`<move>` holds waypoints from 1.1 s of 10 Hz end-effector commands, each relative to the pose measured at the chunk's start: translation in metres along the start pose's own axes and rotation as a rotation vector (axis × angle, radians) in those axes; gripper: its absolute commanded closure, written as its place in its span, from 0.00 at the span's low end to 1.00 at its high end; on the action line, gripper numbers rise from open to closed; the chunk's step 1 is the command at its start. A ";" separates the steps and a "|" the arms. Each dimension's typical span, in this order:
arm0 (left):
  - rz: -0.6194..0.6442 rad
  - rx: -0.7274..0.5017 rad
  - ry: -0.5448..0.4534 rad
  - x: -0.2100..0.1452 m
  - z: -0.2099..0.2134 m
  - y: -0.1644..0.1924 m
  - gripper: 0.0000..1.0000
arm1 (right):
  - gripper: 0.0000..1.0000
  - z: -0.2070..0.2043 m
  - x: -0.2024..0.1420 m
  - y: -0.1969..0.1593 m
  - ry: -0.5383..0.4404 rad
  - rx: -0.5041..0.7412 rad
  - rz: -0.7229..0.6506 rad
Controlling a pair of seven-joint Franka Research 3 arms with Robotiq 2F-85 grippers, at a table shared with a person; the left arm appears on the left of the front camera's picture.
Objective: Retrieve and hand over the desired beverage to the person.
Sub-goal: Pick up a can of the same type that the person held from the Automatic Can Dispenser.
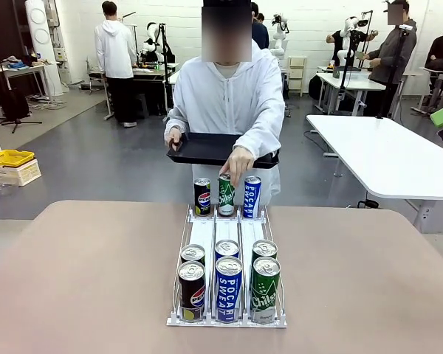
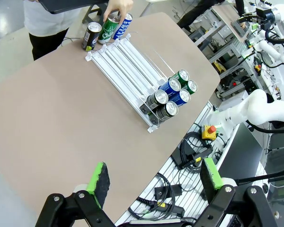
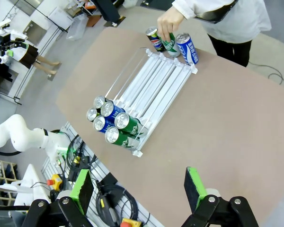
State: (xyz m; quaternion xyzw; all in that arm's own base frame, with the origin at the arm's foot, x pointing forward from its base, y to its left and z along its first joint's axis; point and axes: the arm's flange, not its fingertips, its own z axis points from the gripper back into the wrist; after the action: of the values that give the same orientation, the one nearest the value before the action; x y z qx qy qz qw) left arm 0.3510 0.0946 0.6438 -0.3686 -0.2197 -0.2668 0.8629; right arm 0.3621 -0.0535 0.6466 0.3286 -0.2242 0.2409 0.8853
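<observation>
On table [image 1: 81, 273]: one white three-lane rack [image 1: 227, 227], nine cans in all. Near end, six in two rows: two black Pepsi cans [image 1: 191, 291], two blue "POCARI SWEAT" cans [image 1: 228, 289], two green cans [image 1: 265, 291], label starting "Chils". Far end, one of each: far Pepsi can [image 1: 201, 197], far green can [image 1: 226, 196], far Pocari can [image 1: 252, 196]. Person [image 1: 225, 96] at far side: one hand [image 1: 240, 164] on far green can, one black tray [image 1: 207, 147] held. Left gripper [image 2: 155, 175] and right gripper [image 3: 138, 187]: jaws spread, empty, well apart from cans.
</observation>
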 end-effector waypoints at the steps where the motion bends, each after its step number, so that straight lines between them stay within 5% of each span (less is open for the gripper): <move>1: -0.020 -0.016 -0.008 0.001 0.003 0.001 0.00 | 0.00 0.000 0.000 0.000 0.000 0.002 0.001; 8: -0.020 -0.016 -0.008 0.001 0.003 0.001 0.00 | 0.00 -0.014 0.007 0.013 0.043 -0.029 -0.020; 10: -0.020 -0.016 -0.008 0.001 0.003 0.001 0.00 | 0.00 -0.057 0.018 0.052 0.127 -0.116 -0.165; 11: -0.020 -0.016 -0.008 0.001 0.003 0.001 0.00 | 0.00 -0.098 0.030 0.081 -0.018 -0.229 -0.372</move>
State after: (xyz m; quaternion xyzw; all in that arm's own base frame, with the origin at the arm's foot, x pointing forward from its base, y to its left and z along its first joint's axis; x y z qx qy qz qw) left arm 0.3512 0.0940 0.6441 -0.3683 -0.2194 -0.2675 0.8629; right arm 0.3678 0.0323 0.6442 0.2861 -0.1822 0.1590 0.9272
